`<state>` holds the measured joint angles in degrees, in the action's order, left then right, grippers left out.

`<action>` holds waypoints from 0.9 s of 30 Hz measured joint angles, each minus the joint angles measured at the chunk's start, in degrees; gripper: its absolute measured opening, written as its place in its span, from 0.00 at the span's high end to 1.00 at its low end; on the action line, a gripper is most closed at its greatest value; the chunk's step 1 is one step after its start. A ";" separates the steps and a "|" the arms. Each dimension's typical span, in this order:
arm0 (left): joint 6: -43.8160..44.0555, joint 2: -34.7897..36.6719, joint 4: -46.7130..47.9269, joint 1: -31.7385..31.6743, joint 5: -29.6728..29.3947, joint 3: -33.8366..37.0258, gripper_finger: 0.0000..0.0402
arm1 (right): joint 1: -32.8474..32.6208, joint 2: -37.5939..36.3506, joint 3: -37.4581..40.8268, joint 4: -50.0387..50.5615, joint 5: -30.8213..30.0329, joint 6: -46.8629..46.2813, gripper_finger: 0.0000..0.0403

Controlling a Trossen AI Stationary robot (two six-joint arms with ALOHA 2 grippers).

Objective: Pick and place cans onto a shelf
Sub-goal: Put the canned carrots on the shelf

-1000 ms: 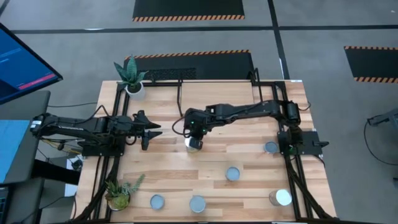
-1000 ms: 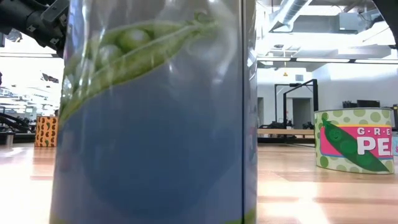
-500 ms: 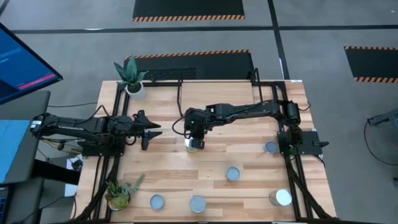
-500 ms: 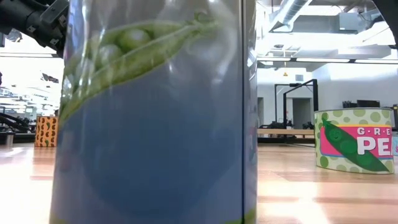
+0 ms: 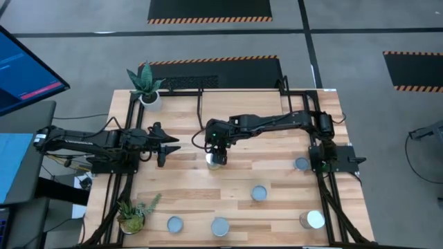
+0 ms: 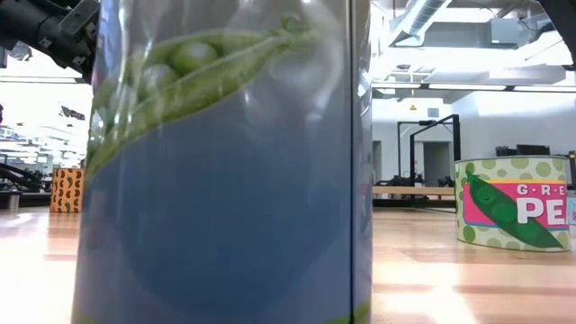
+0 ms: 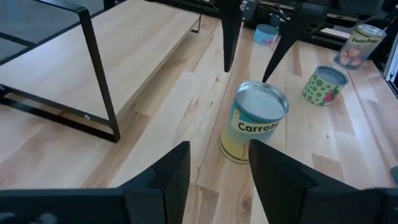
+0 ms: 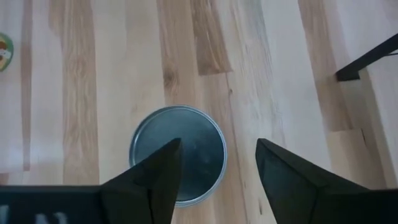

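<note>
I am seeing the right claw (image 5: 217, 156) hanging at the centre of the high view, fingers spread wide, directly above the carrots can (image 7: 252, 121), which is standing upright on the table (image 5: 277, 173) without being pinched. The shelf (image 7: 118, 59) is sitting nearby, upper left in the left wrist view. The left claw (image 5: 164, 146), also spread, is waiting centre-left.

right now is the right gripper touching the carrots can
Apart. In the left wrist view the right gripper hangs above the carrots can, its open fingers ending above the lid with bare table showing between tips and rim.
</note>
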<state>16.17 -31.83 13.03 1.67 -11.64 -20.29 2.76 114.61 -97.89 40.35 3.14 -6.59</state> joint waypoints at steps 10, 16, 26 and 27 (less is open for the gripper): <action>-0.50 -0.02 0.00 0.00 -1.04 0.00 0.62 | -0.15 3.83 -0.03 0.41 0.07 -0.58 0.47; -0.49 0.00 -0.01 0.00 -1.05 0.00 0.62 | -0.42 3.74 -0.02 0.64 0.70 -0.63 0.47; -1.69 -0.02 0.03 0.02 -1.60 0.00 0.62 | -0.50 3.74 -0.02 1.40 3.82 -6.96 0.79; -1.96 -0.02 0.04 0.00 -1.95 0.00 0.62 | -0.48 3.74 -0.02 1.45 4.36 -7.94 0.85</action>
<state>14.22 -31.86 13.06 1.68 -13.59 -20.29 2.28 118.34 -97.91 41.80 7.49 -14.53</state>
